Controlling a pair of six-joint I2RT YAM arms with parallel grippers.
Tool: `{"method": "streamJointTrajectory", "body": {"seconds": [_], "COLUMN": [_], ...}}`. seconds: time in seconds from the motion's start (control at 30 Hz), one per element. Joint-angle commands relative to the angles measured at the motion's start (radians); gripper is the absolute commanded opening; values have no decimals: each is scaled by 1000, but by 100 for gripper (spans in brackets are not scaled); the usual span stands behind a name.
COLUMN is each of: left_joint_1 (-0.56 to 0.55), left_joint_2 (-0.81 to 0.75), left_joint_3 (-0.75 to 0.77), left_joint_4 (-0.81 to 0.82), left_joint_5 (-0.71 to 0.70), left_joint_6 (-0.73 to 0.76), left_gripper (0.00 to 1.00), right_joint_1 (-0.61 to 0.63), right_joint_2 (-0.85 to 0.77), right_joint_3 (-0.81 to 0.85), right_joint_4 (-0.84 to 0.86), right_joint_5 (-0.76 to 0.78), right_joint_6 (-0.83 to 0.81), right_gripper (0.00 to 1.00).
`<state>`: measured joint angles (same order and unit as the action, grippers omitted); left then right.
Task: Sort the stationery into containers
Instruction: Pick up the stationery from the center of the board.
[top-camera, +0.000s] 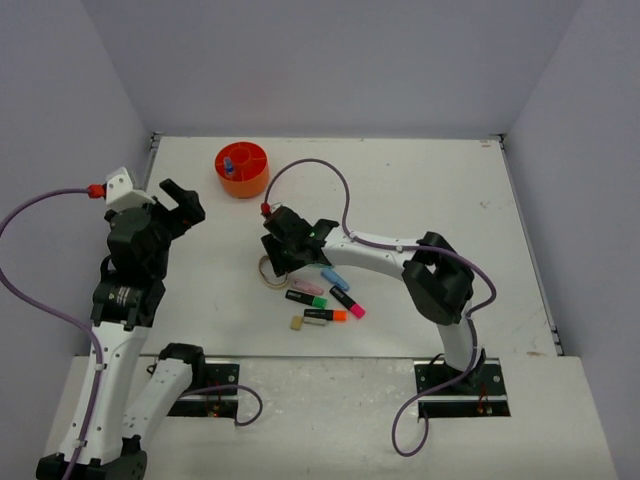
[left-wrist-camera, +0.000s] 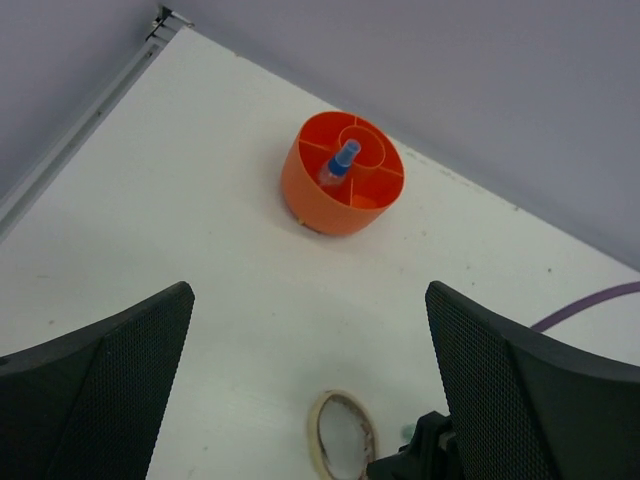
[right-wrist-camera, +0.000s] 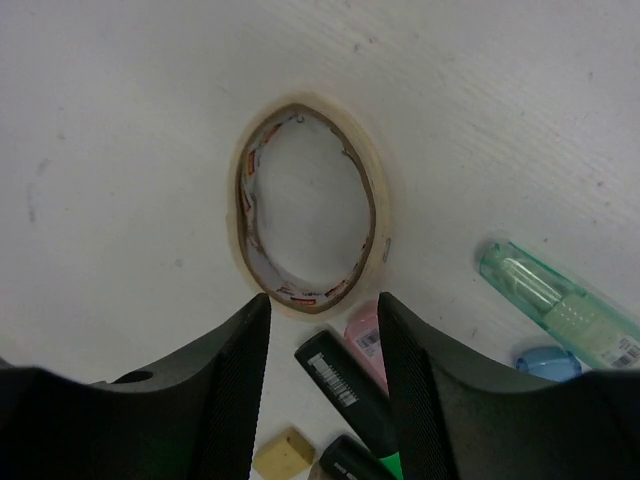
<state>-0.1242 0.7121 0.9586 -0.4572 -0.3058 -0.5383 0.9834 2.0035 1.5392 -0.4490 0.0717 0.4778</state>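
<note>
Right wrist view: right end effector (right-wrist-camera: 322, 300), half spread and pinching nothing, hangs over the beige ring (right-wrist-camera: 380, 215) on the counter (right-wrist-camera: 120, 150). Left end effector (left-wrist-camera: 308, 290) is spread wide, facing the orange organiser (left-wrist-camera: 325, 205).

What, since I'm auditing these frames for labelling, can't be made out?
Top view: right gripper covers most of the tape ring; grip unclear.
Right wrist: pink piece partly behind a finger; black marker cut by bottom edge.
Left wrist: organiser compartments too small to check; bottle label unreadable.

Blue-capped bottle (left-wrist-camera: 338, 165) inside orange organiser (left-wrist-camera: 320, 205); highlighters (top-camera: 322, 317) outside.
</note>
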Motion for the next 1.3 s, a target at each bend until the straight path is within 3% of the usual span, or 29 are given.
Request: {"method": "streamJointTrajectory", "body": {"seconds": [0.0,0.3,0.33,0.37,0.5,0.6,0.73,0.87,0.9,0.93,1.07,1.2,1.27], "left_joint_1": [6,5,5,6,5,6,6,6,6,5,6,6,6], "left_joint_2": [-67,-76,-75,-72,-55,-44,-42,-22,-16,-7,30,48,60], "left_joint_3": [-26,-91,-93,-97,-110,-122,-143,-191,-206,-225,-316,-349,-348], "left_joint_4": [-96,-101,-99,-95,-78,-68,-51,16,39,74,270,410,421], "left_joint_5": [21,63,65,74,120,168,266,500,502,628,864,975,985], "left_joint_6": [131,143,143,142,131,115,82,23,23,10,-58,-109,-117], "left_gripper": [100,100,100,100,100,100,100,100,100,100,90,81,71], "right_joint_1": [21,21,21,20,21,21,21,21,21,21,23,23,21], "right_joint_2": [63,181,183,190,188,160,54,-110,-137,-163,-295,-350,-374], "right_joint_3": [78,140,140,139,141,136,85,15,6,-3,-63,-98,-117], "right_joint_4": [-102,-137,-135,-127,-111,-94,-47,25,33,44,99,131,145], "right_joint_5": [70,114,112,106,96,95,92,99,91,82,24,-26,-36], "right_joint_6": [8,10,10,11,30,51,59,62,62,61,78,78,85], "right_gripper": [49,35,33,23,16,1,0,0,0,0,0,0,0]}}
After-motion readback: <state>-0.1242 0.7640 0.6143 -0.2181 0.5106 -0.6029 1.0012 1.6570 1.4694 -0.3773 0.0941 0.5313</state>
